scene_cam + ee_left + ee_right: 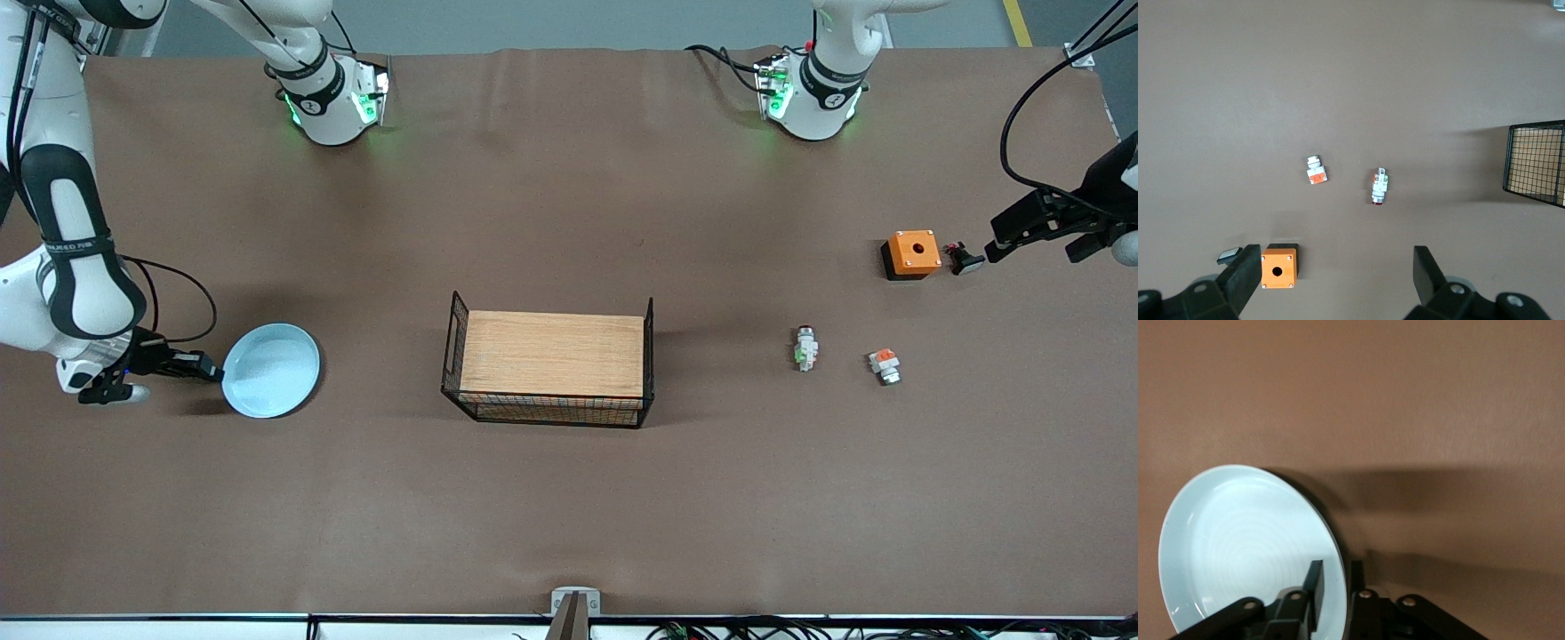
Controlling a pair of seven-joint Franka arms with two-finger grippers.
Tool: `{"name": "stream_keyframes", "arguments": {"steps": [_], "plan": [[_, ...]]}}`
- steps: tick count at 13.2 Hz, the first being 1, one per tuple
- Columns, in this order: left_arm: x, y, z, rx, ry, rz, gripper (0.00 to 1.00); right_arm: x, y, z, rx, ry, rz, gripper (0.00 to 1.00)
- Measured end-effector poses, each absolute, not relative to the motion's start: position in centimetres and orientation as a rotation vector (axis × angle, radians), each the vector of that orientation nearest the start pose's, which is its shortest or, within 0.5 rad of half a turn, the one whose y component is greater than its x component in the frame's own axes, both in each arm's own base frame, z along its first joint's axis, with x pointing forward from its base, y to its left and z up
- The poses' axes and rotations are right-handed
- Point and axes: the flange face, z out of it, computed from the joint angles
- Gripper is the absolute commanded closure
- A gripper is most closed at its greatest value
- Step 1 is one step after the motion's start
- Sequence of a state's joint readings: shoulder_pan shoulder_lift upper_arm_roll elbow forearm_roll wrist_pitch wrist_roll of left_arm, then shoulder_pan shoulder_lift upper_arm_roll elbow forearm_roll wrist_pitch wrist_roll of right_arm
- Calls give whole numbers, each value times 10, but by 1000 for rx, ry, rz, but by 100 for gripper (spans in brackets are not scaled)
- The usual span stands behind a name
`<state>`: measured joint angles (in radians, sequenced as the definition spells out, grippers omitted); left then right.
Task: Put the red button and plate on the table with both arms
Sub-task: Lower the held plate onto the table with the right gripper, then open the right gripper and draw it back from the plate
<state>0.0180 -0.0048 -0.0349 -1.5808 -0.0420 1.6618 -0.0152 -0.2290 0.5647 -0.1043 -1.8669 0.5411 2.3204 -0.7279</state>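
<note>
The plate (270,370) sits toward the right arm's end of the table (569,498), well apart from the wooden-topped rack (551,369) at the table's middle. The right gripper (212,373) is letting go of the plate's rim on the edge that faces away from the rack; in the right wrist view its fingers (1313,588) stand parted around the pale-blue rim, one inside the bowl and one outside. That view shows the plate (1248,547) with a dark shadow on the brown sheet beside it; whether the plate touches the table I cannot tell.

The red button (805,348) lies on the table toward the left arm's end, between the rack and a similar small white part with an orange top (885,365), which lies just beside it and slightly nearer to the front camera. An orange box with a hole (911,254) lies farther from that camera than both parts, and a small dark piece (965,260) rests just beside the box.

The left gripper (1040,233) hangs in the air with its fingers (1245,277) spread wide and nothing between them, over the table's left-arm end near the box. The left wrist view looks down on the button (1379,187), the orange-topped part (1315,171), the box (1279,267) and a corner of the rack (1535,164)
</note>
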Motion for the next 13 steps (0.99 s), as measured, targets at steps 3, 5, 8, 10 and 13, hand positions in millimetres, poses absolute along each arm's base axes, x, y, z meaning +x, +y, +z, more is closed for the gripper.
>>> {"name": "stream_keyframes", "arguments": {"steps": [3,5,8,10,13], "plan": [[562,-14,631,-3182,-1,-135,0,614,-187,232,-2844,-109,-142,0],[562,-14,631,-3182,-1,-136,0,623,-169,265,-2871,-184,-148,0],[562,-14,631,-3182,-1,-136,0,630,-127,336,-2966,-107,6,0],[562,-14,631,-3182,0,-136,0,633,-86,398,-3017,-14,162,0],[562,-13,631,-3182,-1,-136,0,623,-37,487,-3058,64,194,0]]}}
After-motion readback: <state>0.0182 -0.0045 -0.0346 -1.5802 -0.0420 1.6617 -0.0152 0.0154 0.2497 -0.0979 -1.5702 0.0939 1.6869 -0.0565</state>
